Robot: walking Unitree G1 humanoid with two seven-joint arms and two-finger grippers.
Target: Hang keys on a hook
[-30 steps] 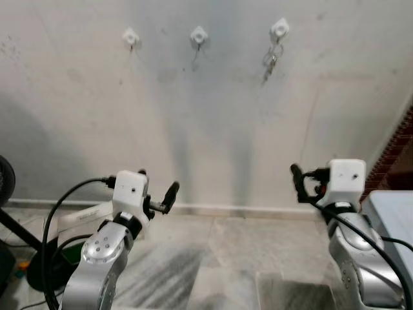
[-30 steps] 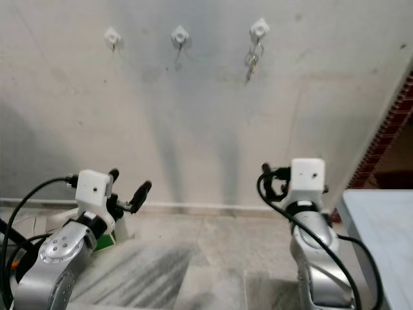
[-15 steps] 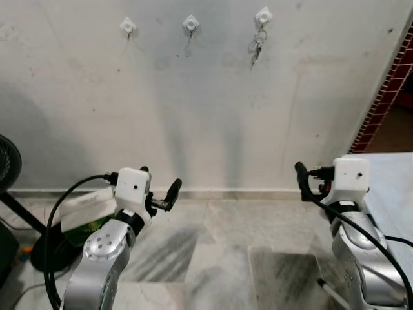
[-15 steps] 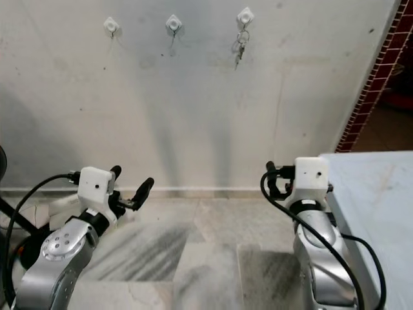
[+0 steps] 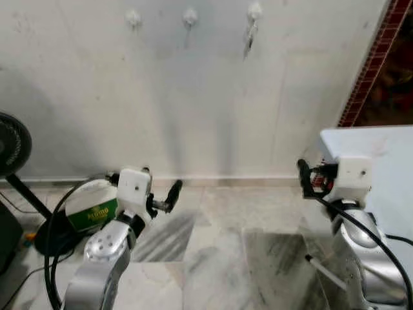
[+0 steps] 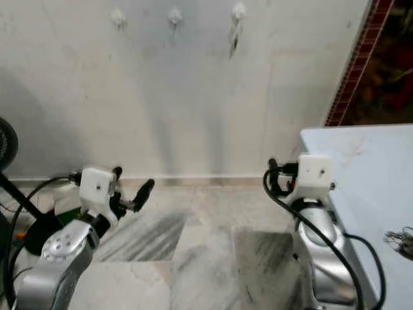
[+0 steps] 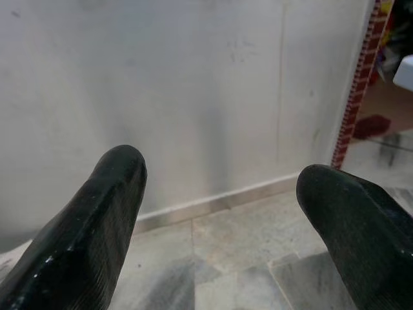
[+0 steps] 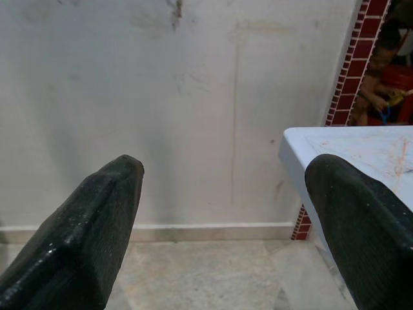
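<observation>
Three white hooks sit high on the grey wall: a left hook [image 5: 133,16], a middle hook [image 5: 189,14] and a right hook [image 5: 254,10]. A bunch of keys [image 5: 248,36] hangs from the right hook. A second bunch of keys [image 6: 400,239] lies on the pale blue table [image 6: 361,168] at my right. My left gripper [image 5: 161,187] is held low in front of me, open and empty, its fingers [image 7: 110,194] wide apart. My right gripper [image 5: 304,177] is also open and empty, beside the table's corner, with its fingers [image 8: 103,206] spread.
A black fan [image 5: 13,142] on a stand is at the left, with a green-and-white container [image 5: 93,206] on the floor beside it. A red brick pillar [image 5: 368,64] edges the wall at the right. Marble floor tiles [image 5: 213,258] lie between my arms.
The camera has shifted: the hooks have slid up toward the picture's top and more of the blue table has come into view at the right. Both grippers hold the same open pose.
</observation>
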